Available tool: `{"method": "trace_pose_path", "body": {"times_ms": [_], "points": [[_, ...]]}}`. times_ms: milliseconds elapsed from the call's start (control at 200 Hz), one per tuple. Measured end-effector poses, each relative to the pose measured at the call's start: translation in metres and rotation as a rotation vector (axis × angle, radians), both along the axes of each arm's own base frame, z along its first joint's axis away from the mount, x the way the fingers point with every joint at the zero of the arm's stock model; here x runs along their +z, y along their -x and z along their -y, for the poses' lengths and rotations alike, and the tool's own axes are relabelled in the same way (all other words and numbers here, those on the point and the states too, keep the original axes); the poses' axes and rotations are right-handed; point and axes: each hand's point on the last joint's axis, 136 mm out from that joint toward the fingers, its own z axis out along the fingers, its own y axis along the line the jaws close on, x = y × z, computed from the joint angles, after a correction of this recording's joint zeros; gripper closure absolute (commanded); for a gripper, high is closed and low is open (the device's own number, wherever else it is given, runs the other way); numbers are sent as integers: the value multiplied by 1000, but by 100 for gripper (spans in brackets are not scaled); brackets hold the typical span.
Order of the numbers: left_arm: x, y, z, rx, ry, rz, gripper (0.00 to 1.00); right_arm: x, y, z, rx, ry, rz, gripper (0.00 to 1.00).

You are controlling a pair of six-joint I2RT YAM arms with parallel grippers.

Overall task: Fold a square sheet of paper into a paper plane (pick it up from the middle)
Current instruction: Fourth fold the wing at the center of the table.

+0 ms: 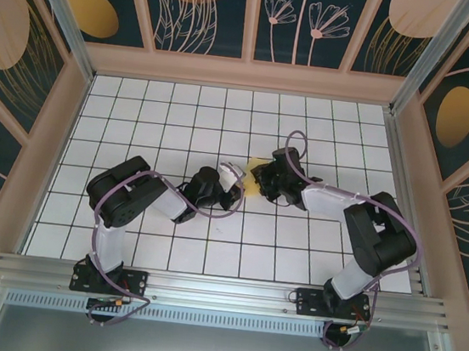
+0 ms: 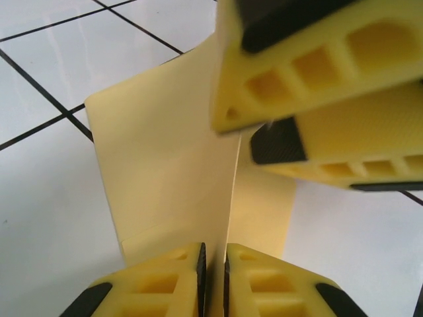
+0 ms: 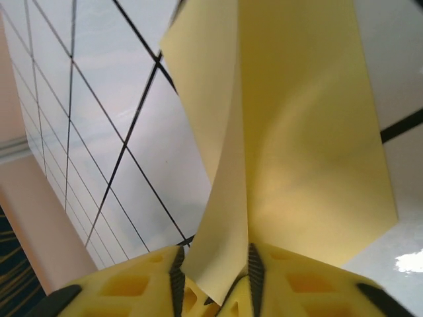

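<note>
Yellow paper (image 1: 250, 185) held up folded over the middle of the white tiled table (image 1: 183, 109), pinched at its crease by the left gripper (image 2: 213, 277), jaws clamped on it, and passed loosely between the slightly parted jaws of the right gripper (image 3: 215, 277), just opposite.

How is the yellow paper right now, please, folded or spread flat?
Partly folded: the paper bends along a crease, its two flaps meeting at an angle, pinched between the left fingers.
</note>
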Motion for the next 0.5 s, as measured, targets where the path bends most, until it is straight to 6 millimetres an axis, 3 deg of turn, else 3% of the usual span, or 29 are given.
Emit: {"method": "trace_pose_path", "body": {"times_ms": [150,270,500], "points": [[0,1,0,25,38,-51,87,9,2,22,31,29,73,56],[-1,2,1,47,80,-112,89,3,4,37,72,61,108,56],[-3,9,5,83,166,-253,89,-4,8,29,230,74,173,61]]}}
